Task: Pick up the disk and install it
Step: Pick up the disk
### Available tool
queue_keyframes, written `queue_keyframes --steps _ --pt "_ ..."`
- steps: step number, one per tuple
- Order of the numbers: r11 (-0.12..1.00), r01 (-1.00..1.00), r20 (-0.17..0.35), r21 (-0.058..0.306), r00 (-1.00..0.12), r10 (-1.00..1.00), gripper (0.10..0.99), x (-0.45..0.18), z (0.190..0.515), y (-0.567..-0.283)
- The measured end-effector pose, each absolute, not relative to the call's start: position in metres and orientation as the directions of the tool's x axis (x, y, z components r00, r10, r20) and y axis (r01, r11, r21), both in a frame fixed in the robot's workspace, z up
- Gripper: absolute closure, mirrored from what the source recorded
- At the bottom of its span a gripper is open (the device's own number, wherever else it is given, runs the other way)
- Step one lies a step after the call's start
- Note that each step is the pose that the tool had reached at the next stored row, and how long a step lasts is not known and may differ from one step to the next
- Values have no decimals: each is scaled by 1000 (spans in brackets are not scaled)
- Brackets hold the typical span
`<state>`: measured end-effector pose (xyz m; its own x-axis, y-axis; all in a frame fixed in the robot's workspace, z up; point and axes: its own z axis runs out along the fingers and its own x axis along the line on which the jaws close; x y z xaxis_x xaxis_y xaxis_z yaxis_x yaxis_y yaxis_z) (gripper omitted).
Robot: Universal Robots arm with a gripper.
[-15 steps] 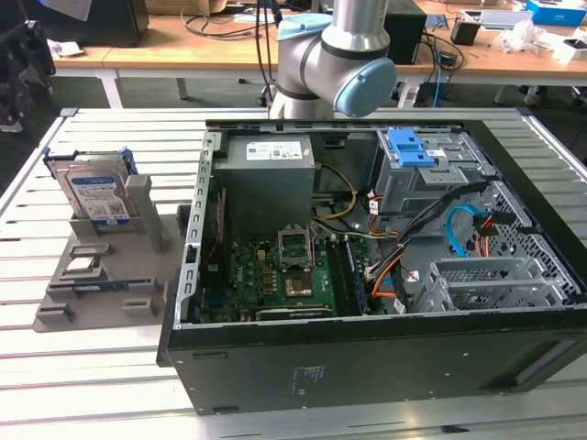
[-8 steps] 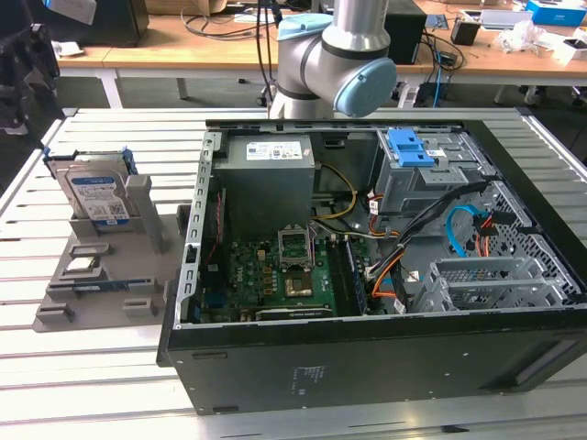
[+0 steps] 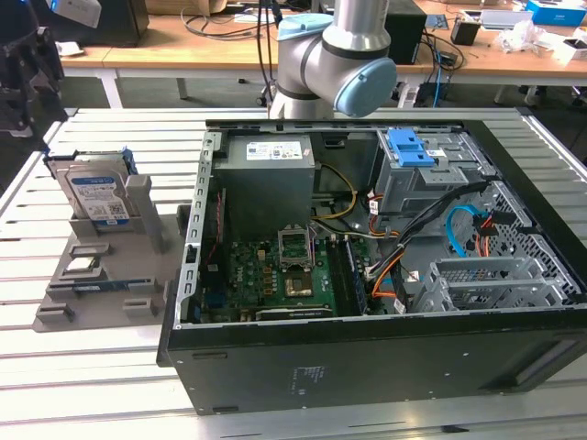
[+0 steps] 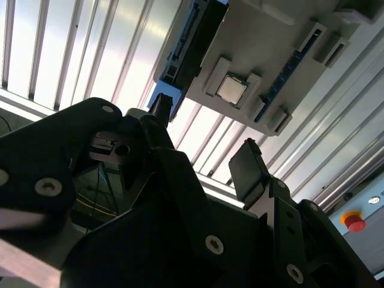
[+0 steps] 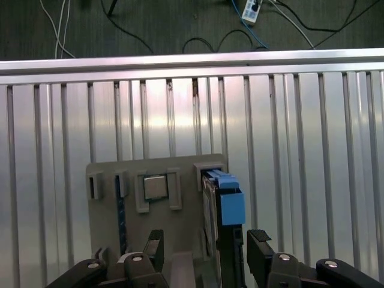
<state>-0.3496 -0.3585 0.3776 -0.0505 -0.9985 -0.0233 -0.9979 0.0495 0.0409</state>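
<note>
Two black fingers (image 5: 259, 245) of our gripper (image 5: 207, 247) stand spread wide, holding nothing, above the grey holder (image 5: 108, 222). We see the disk (image 5: 223, 201), blue-bracketed, upright on edge in that holder's slot, untouched; the open computer case (image 3: 367, 367) sits beside the holder.

A slatted aluminium table (image 3: 92, 385) stands before wooden desks (image 3: 183, 53) (dark floor (image 5: 18, 30) beyond its edge).

the arm (image 3: 335, 55) bends at a grey joint with a light blue cap in the exterior view. in the first wrist view the gripper (image 5: 207, 249) faces down, its two black fingers (image 5: 259, 243) spread wide, gripping nothing.
</note>
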Motion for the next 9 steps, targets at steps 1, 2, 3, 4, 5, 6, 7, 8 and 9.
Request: queue_keyframes --steps 1,2,3,4,5,6,7,8,9 --pt "49 -998 -23 41 -50 -998 427 -349 377 -358" --pt "49 -998 -23 41 -50 -998 427 -348 377 -358" --pt "49 -998 -23 41 -50 -998 427 -347 376 -358" --pt "50 -998 -23 41 -50 -998 427 -346 376 -358" --pt "49 -998 -23 41 -50 -998 427 -345 376 -358" --pt "49 -998 -23 41 -50 -998 427 -343 375 -358" --pt "50 -998 -23 41 -51 -998 427 -342 374 -358" --pt "50 -998 -23 41 -51 -998 427 -341 374 -358" --pt "50 -998 -23 41 -51 -998 427 -340 372 -358"
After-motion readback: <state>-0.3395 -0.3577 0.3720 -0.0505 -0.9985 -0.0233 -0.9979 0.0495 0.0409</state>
